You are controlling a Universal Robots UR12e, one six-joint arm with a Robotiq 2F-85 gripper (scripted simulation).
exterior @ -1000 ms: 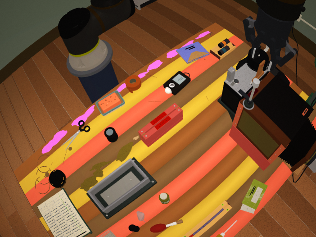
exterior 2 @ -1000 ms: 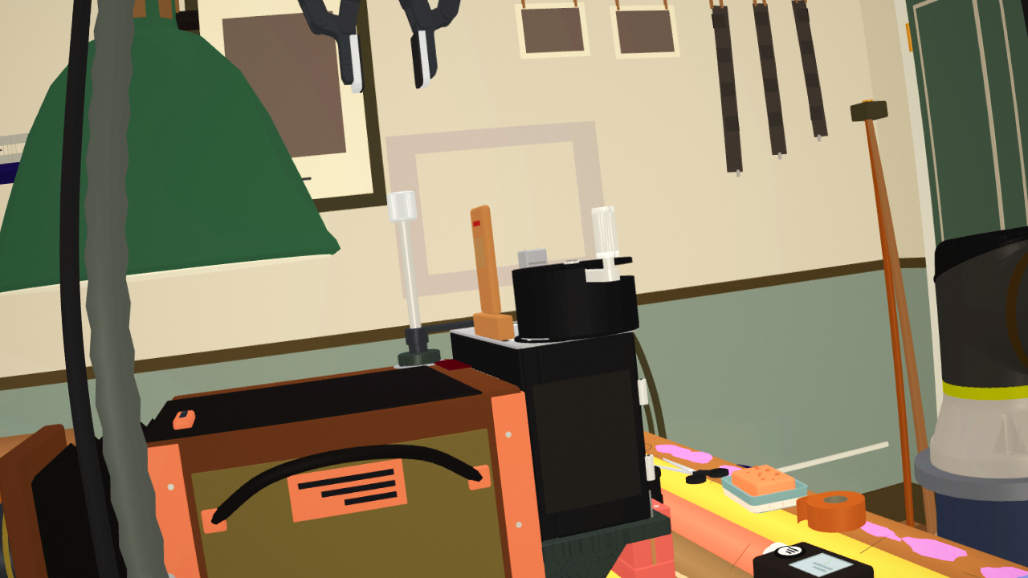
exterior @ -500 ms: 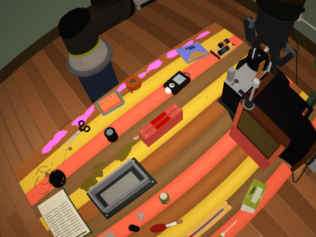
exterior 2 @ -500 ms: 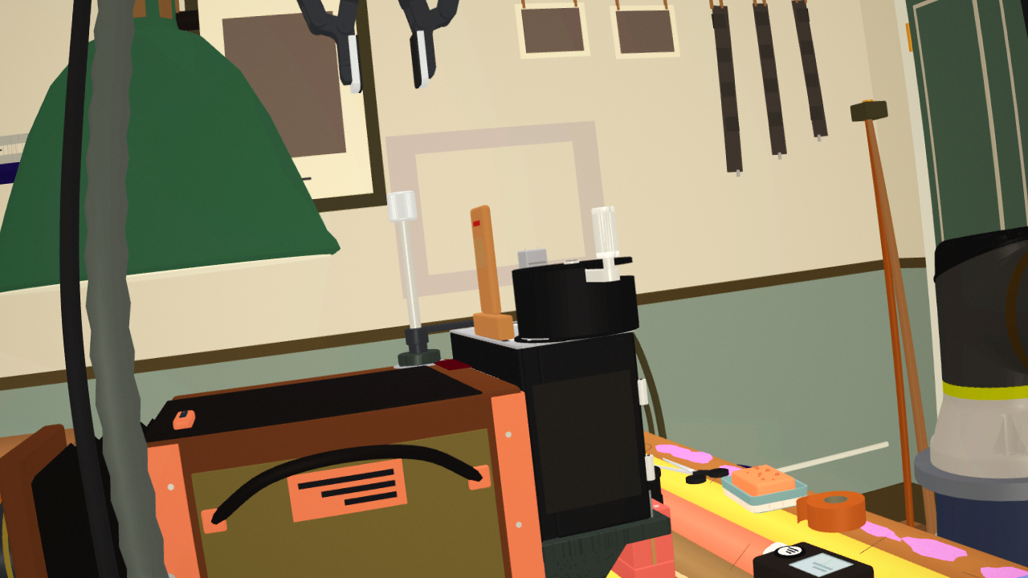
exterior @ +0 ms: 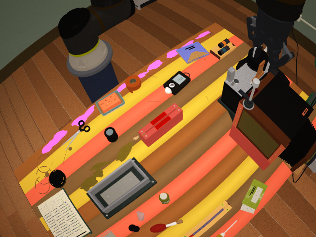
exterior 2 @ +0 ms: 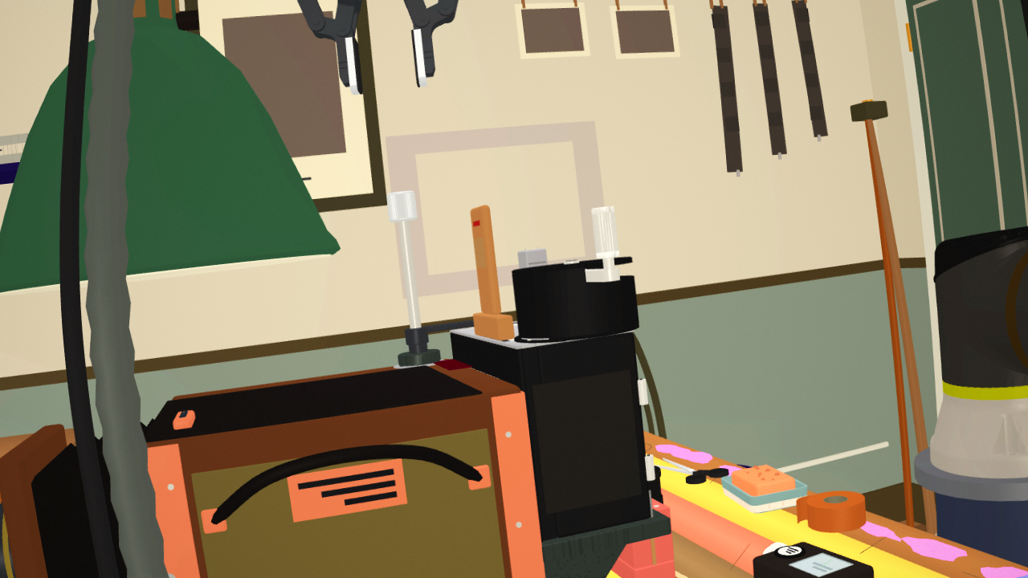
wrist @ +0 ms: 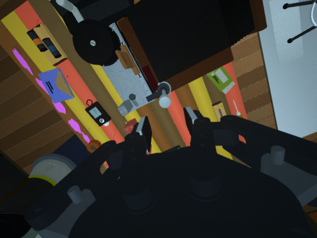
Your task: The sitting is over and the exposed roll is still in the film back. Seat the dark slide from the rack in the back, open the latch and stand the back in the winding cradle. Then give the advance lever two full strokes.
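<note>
At the table's far right end the black film back (exterior: 238, 85) (exterior 2: 575, 424) stands against the orange-framed camera (exterior: 257, 132) (exterior 2: 338, 474). An orange tab (exterior: 260, 69) (exterior 2: 487, 269) (wrist: 126, 58) sticks up from the back's speckled grey top, beside a black round knob (exterior: 256, 60) (exterior 2: 575, 295) (wrist: 93, 41). A white-knobbed latch lever (exterior: 252, 93) (exterior 2: 408, 273) (wrist: 163, 96) rises at the camera's corner. The red slotted rack (exterior: 161, 123) lies mid-table and the grey cradle tray (exterior: 119, 186) nearer the front left. My gripper (exterior: 269, 55) (exterior 2: 384, 61) (wrist: 167, 123) hangs well above the latch and back, open and empty.
A small teal tray with an orange sponge (exterior: 110, 102) (exterior 2: 762, 485) sits near the table's back edge, with a tape roll (exterior: 133, 83), light meter (exterior: 177, 82), scissors (exterior: 77, 132) and a lens cap (exterior: 111, 134). A green lamp shade (exterior 2: 144, 158) looms beside the camera.
</note>
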